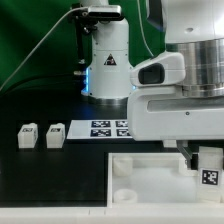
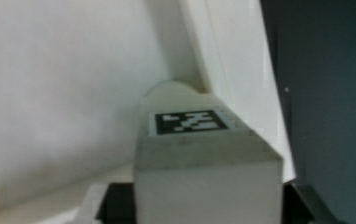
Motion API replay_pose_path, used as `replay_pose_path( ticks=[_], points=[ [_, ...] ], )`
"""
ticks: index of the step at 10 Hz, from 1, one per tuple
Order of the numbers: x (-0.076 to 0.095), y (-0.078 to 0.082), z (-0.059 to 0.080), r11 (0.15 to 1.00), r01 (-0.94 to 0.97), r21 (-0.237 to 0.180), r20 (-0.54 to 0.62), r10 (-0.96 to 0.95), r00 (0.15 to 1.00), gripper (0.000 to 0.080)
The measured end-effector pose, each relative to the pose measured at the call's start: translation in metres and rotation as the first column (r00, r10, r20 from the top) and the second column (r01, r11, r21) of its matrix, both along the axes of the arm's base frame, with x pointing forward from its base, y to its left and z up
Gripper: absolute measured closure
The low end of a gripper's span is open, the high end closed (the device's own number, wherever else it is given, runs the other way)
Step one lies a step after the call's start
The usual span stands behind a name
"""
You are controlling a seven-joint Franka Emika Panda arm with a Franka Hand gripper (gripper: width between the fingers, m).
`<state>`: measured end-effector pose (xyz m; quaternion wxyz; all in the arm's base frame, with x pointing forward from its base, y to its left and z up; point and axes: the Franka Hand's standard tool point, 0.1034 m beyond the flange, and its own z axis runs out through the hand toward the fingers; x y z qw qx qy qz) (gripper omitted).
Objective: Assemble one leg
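My gripper (image 1: 206,160) is shut on a leg (image 1: 210,174), a small white blocky peg whose black-and-white tag faces the camera. It hangs over the exterior view's right corner of the large white tray-like piece (image 1: 135,172). In the wrist view the leg (image 2: 200,160) fills the space between my dark fingers (image 2: 118,202), tag up. Its far end sits at an inner corner of the tray-like piece (image 2: 68,90), beside its raised rim. I cannot tell whether the leg touches it. Two more legs (image 1: 27,136) (image 1: 55,134) stand at the exterior view's left.
The marker board (image 1: 86,128) lies on the black table behind the tray-like piece, in front of the white robot base (image 1: 108,60). The arm's bulky white body (image 1: 185,90) covers the exterior view's right side. Green cloth hangs at the back.
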<state>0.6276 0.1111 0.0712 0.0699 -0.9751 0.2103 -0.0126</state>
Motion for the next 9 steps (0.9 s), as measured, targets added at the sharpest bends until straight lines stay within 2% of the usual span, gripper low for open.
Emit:
replay_pose_path(
  ticks=[2, 3, 4, 5, 6, 7, 8, 9],
  points=[
    [-0.0002, -0.0016, -0.0005, 0.971, 0.240, 0.013, -0.035, -0.240, 0.970, 0.0502],
    [-0.0002, -0.0033, -0.0008, 0.901, 0.433, 0.024, -0.069, -0.431, 0.900, 0.0502],
    [-0.0005, -0.0052, -0.0015, 0.775, 0.630, 0.035, -0.118, -0.623, 0.773, 0.0502],
    [-0.0019, -0.0039, -0.0021, 0.611, 0.790, 0.040, -0.180, -0.773, 0.608, 0.0502],
    [-0.0021, -0.0030, -0.0025, 0.485, 0.873, 0.045, -0.233, -0.845, 0.482, 0.0502],
    [-0.0019, -0.0016, -0.0022, 0.343, 0.939, 0.025, -0.270, -0.902, 0.337, 0.0502],
    [-0.0020, -0.0020, -0.0024, 0.282, 0.959, 0.012, -0.284, -0.919, 0.274, 0.0502],
    [-0.0025, -0.0019, -0.0027, 0.298, 0.955, 0.014, -0.282, -0.915, 0.289, 0.0491]
  ],
)
